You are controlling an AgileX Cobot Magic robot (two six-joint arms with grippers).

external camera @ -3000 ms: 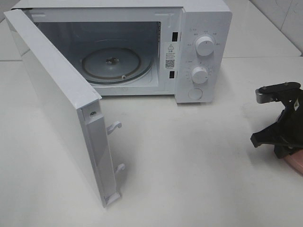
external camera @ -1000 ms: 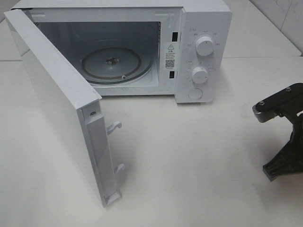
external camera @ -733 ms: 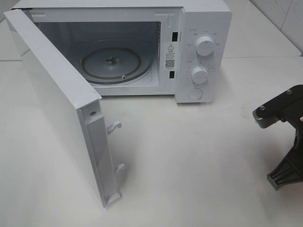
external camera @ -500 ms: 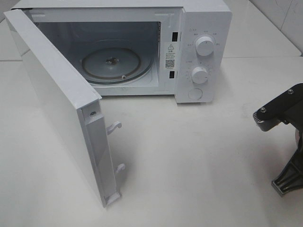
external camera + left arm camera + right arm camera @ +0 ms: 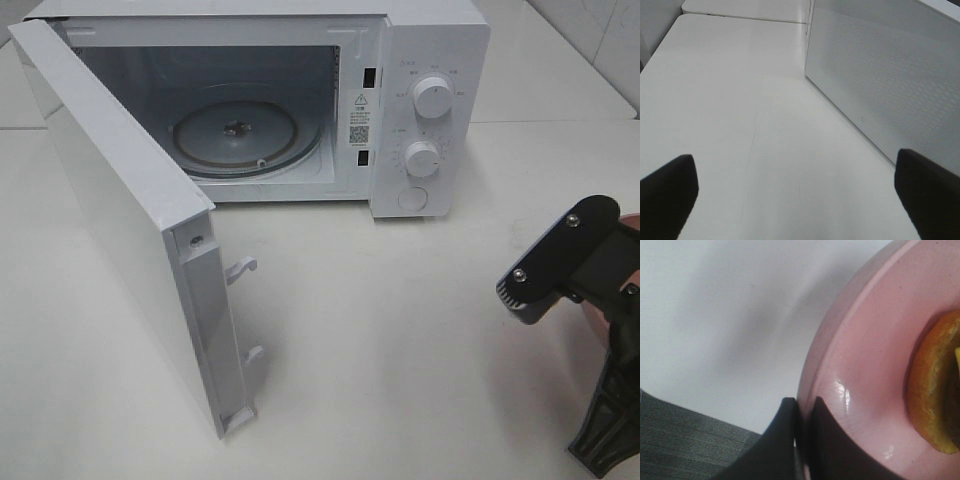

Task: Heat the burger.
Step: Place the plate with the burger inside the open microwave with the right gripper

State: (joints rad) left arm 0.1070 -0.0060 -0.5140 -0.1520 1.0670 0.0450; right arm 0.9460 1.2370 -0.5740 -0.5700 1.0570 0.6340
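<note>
White microwave casing: smooth, semi-gloss, painted-metal look. Its door panel: fine dotted mesh pattern. Inside, turntable: clear glass, reflective. Two knobs: white plastic. White table: smooth, matt. Pink plate: glossy, bright highlights. Golden-brown burger bun: low sheen. On right gripper, fingers matt black plastic.
</note>
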